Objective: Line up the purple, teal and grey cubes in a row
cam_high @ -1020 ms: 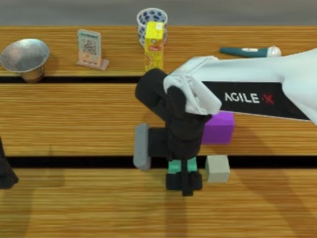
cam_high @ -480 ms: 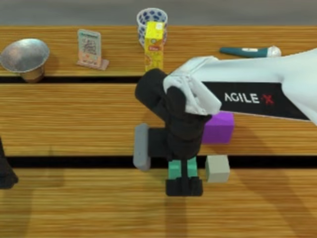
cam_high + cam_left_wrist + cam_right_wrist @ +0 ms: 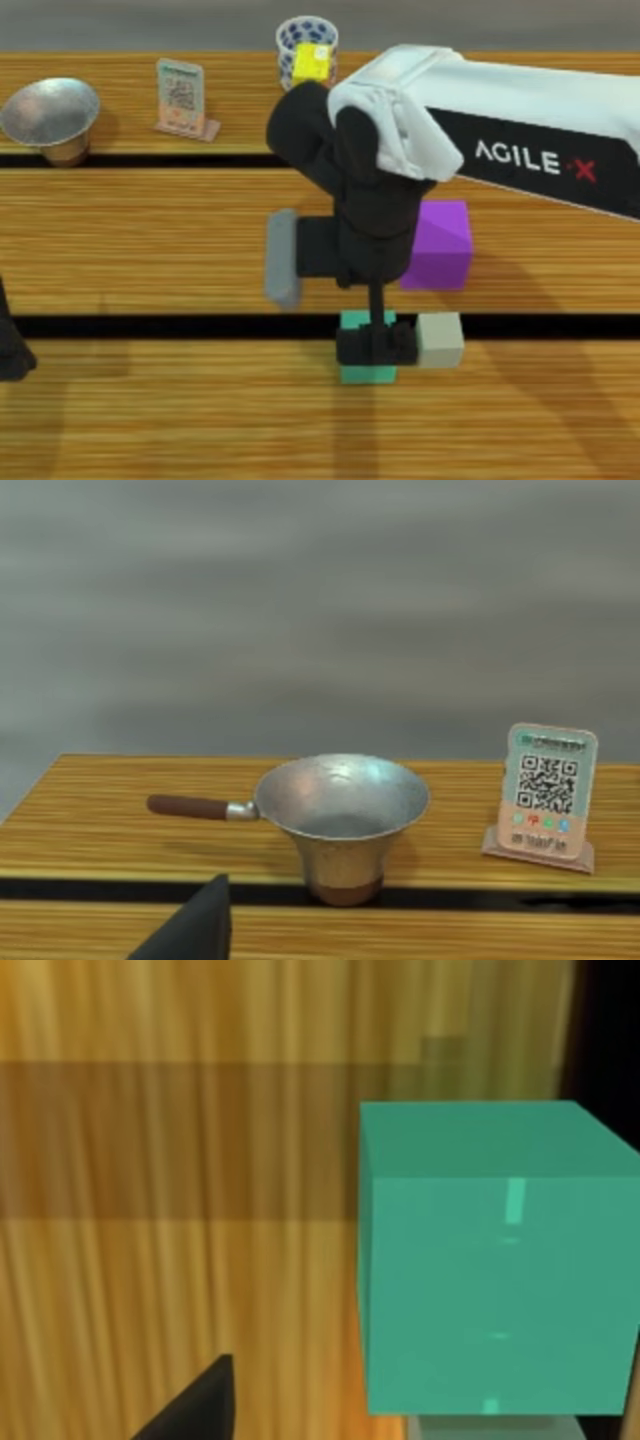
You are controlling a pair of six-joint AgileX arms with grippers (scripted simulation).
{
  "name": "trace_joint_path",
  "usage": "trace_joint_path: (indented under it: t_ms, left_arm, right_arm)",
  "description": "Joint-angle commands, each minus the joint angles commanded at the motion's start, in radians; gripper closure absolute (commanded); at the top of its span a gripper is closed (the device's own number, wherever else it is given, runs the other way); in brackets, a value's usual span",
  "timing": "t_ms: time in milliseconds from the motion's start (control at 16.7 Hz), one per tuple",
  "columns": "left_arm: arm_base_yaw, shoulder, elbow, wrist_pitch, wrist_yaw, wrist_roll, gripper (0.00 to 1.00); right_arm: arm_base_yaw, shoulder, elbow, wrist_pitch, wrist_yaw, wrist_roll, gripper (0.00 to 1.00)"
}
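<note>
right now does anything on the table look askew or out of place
Nothing is spilled or damaged. The teal cube sits beside the grey cube under the right gripper, but the purple cube lies farther back, out of line with them. The left gripper is parked at the table's left edge.

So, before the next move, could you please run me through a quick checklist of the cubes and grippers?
1. Teal cube down on the table: ok, near edge visible beneath the right gripper.
2. Right gripper open or shut on the teal cube: open; the fingers are not holding it.
3. Grey cube beside the teal cube: ok, just to its right, roughly level.
4. Purple cube in the row: not ok, it sits farther back.
5. Left arm clear: ok, parked at the table's left edge.
</note>
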Motion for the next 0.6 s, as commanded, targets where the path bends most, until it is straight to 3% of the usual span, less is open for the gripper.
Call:
trace_joint_path:
  t_ms: [360, 600]
  left_arm:
    - [0.0, 0.0, 0.0, 0.0, 0.0, 0.0, 0.0]
    - [0.0, 0.0, 0.0, 0.0, 0.0, 0.0, 0.0]
  right_arm:
    - [-0.005, -0.008, 0.015, -0.02, 0.0, 0.002, 0.0]
    - [-0.026, 0.024, 0.064, -0.039, 0.003, 0.109, 0.0]
